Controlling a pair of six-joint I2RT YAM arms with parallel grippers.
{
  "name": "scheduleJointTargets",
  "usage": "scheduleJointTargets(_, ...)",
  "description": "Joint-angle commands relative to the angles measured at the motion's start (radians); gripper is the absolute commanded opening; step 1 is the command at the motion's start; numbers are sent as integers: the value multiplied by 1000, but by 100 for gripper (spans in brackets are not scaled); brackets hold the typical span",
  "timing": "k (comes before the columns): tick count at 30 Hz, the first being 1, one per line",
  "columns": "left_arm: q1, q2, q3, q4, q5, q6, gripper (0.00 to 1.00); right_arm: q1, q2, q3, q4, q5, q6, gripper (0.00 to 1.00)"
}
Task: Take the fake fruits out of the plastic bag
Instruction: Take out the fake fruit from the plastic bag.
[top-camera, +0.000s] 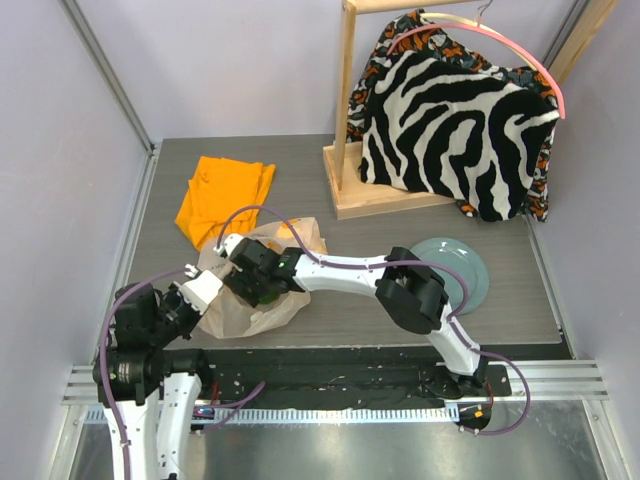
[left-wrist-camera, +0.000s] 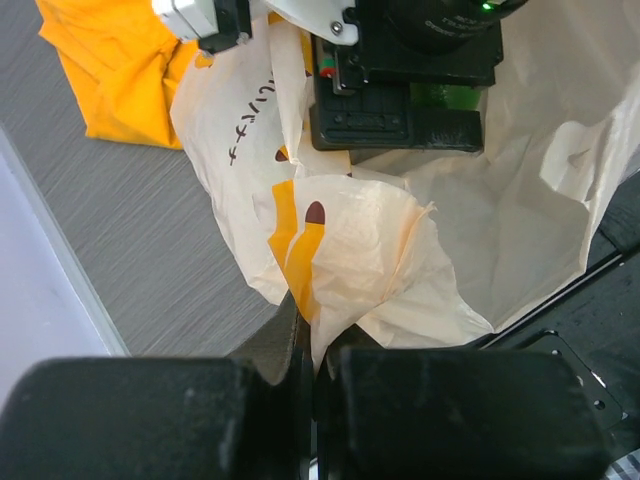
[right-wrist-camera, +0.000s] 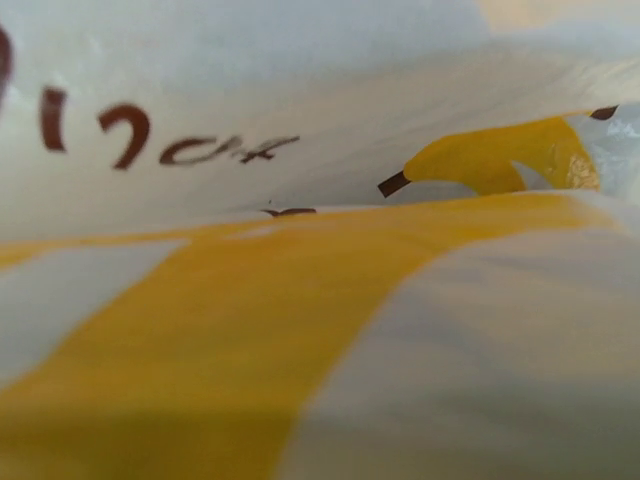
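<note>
One plastic bag (top-camera: 268, 313) lies diagonally, pinched by left pincer (left-wrist-camera: 312, 338)

Left hand (left-wrist-camera: 315, 345) pinches plastic bag (left-wrist-camera: 380, 250) fold; right hand (left-wrist-camera: 400, 120) in bag mouth; orange cloth (left-wrist-camera: 110, 70) beyond.

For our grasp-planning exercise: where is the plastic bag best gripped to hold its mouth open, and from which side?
Probably the bunched rim fold, from the near side: the plastic bag gathers there into a thin pinchable ridge, where the left gripper is shut.
</note>
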Motion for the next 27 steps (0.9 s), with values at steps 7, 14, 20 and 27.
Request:
scheduleJointTargets(7,3,25,12,79,8,-35,0,-3,-78,-31,-78,-58,-52,96)
scheduleJointTargets(14,3,27,11,96,2,-46,0,-9,-130,-136,-66,-23,-99,71)
scheduleJointTargets(20,1,34,3,141,16,-84,0,-37,-222,-62,-59,-117,-176,42)
scheduleJointTargets(27,1,114,-9,315,29,-157,0,-136,-388,120,-148,-416,-142,40)
